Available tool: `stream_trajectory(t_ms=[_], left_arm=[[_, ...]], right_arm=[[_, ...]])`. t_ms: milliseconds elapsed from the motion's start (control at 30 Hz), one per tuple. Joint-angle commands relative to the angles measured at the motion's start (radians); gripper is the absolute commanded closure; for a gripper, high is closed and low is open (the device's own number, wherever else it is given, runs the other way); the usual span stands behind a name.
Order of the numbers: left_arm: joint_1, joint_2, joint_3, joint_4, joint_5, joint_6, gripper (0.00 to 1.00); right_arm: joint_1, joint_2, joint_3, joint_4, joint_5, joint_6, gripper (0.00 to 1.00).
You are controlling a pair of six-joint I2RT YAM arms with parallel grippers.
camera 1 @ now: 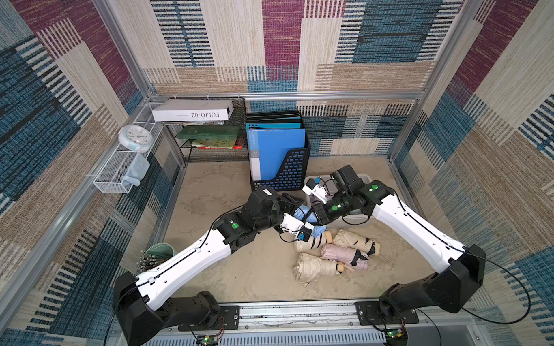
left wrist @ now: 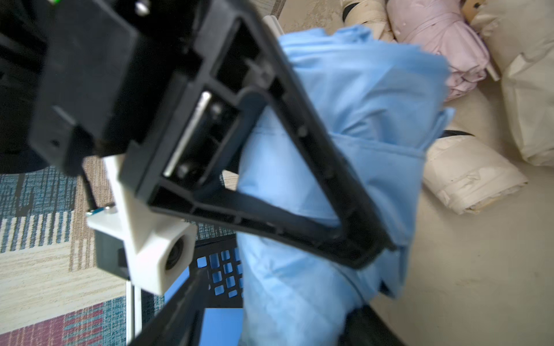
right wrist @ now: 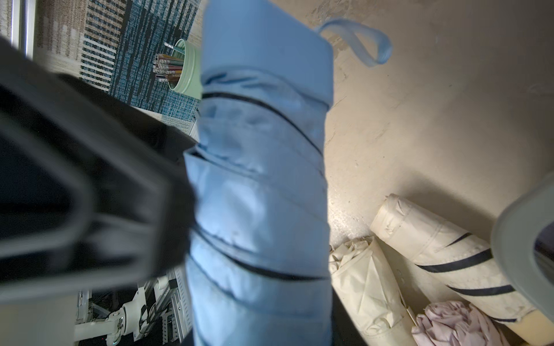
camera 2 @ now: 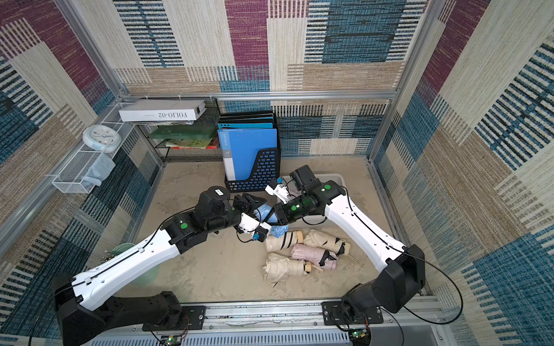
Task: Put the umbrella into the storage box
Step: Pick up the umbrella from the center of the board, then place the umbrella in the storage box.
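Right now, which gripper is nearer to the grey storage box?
Right. The right gripper, shut on the blue umbrella, is at the grey storage box's left edge; the left gripper, open, is farther left, clear of it.

The blue umbrella [right wrist: 260,185] is smooth cloth with a faint sheen. The cream umbrellas [camera 1: 311,266] at the near right are matt, creased cloth. The grey box [camera 2: 337,178] is smooth plastic, the far file holder [camera 1: 295,173] perforated black plastic. The tabletop [camera 1: 239,269] looks smooth, with a slight sheen.
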Motion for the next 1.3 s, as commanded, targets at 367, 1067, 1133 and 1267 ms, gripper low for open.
stream_trajectory(t_ms=[367, 1067, 1133, 1267], left_arm=[[0.031, -0.139, -0.132, 0.134, -0.083, -0.273, 0.0], [0.036, 0.046, -0.169, 0.19, -0.291, -1.693, 0.06], [0.037, 0.07, -0.166, 0.175, -0.289, -1.751, 0.06], [0.039, 0.109, -0.172, 0.177, -0.268, -1.829, 0.07]], right_arm=[[-0.18, -0.044, -0.03, 0.112, 0.218, 0.037, 0.76], [-0.255, 0.251, 0.106, 0.021, 0.67, -0.063, 0.76], [-0.257, 0.269, 0.101, 0.01, 0.692, -0.071, 0.76], [-0.265, 0.283, 0.068, 0.043, 0.701, -0.063, 0.76]])
